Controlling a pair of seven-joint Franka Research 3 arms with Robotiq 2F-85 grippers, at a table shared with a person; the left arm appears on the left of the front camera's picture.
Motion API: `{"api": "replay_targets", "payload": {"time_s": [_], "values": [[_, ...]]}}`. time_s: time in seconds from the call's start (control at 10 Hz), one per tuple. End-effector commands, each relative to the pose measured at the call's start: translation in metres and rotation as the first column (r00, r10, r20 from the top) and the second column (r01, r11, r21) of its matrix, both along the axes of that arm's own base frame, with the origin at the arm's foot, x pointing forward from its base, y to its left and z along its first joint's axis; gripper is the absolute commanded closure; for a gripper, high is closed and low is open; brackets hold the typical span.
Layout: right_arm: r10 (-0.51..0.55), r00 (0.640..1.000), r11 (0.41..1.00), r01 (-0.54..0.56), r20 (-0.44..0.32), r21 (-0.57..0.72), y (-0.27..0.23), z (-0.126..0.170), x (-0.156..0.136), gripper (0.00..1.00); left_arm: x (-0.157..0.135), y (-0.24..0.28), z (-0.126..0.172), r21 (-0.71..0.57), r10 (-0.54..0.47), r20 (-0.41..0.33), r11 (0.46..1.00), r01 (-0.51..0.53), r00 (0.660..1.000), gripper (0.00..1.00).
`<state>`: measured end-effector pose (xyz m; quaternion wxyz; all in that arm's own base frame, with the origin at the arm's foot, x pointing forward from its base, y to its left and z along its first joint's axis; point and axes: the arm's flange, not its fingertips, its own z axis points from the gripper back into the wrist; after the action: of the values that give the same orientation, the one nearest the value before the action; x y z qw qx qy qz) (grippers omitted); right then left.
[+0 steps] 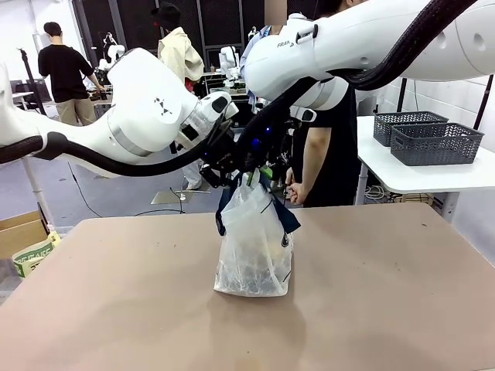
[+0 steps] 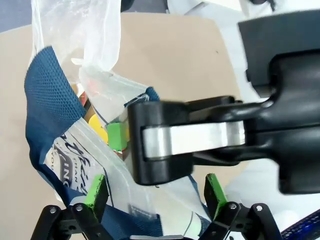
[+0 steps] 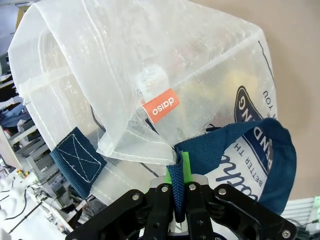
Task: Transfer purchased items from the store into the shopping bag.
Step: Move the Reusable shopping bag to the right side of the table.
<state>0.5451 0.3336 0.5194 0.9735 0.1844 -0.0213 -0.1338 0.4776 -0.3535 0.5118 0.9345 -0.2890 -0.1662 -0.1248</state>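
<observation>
Your table (image 1: pixel 402 309) has the shopping bag (image 1: pixel 254 246) standing near its middle, with yellow things showing through its thin side. A person (image 1: pixel 329 154) stands at the far edge. Your right gripper (image 3: pixel 180 187) is squeezed tight on the bag's blue strap (image 3: pixel 235 137), holding it up. Your left gripper (image 2: pixel 152 192) is wide open, holding nothing, right by the bag's top.

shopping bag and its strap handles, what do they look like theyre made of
The shopping bag looks like thin translucent whitish plastic, perhaps woven: contents show through and it creases softly. The strap handles look like navy woven webbing, matte, with visible stitching on one patch.
</observation>
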Motion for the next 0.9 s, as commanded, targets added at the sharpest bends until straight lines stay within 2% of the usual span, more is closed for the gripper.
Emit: {"api": "replay_targets", "payload": {"time_s": [0.0,0.1,0.2,0.5,0.6,0.8], "values": [[-0.017,1.000,1.000,0.017,-0.019,0.024,0.0077,0.0025,0.0021,1.00,-0.0047,-0.0031,-0.0080,0.032,-0.001,0.028,0.999,0.000,1.000,0.00],[-0.018,1.000,1.000,0.018,-0.020,0.023,0.0074,0.0026,0.0019,1.00,-0.0061,-0.0042,-0.0074,0.056,0.006,0.051,0.998,-0.009,0.999,0.08],[-0.016,1.000,1.000,0.016,-0.023,0.024,0.0079,0.0018,0.0021,1.00,-0.0094,-0.0052,-0.0065,0.060,-0.009,0.075,0.998,0.004,0.997,0.28],[-0.013,1.000,1.000,0.013,-0.029,0.025,0.0078,0.0008,0.0023,1.00,-0.0099,-0.0056,-0.0057,0.067,-0.008,0.074,0.998,0.003,0.997,0.86],[-0.011,0.999,1.000,0.012,-0.030,0.027,0.0077,0.0005,0.0022,1.00,-0.0102,-0.0053,-0.0056,0.079,-0.007,0.081,0.997,0.001,0.997,1.00],[-0.011,0.999,0.999,0.012,-0.031,0.031,0.0065,0.0006,0.0022,1.00,-0.0115,-0.0039,-0.0046,0.109,-0.018,0.099,0.994,0.007,0.995,1.00]]}}
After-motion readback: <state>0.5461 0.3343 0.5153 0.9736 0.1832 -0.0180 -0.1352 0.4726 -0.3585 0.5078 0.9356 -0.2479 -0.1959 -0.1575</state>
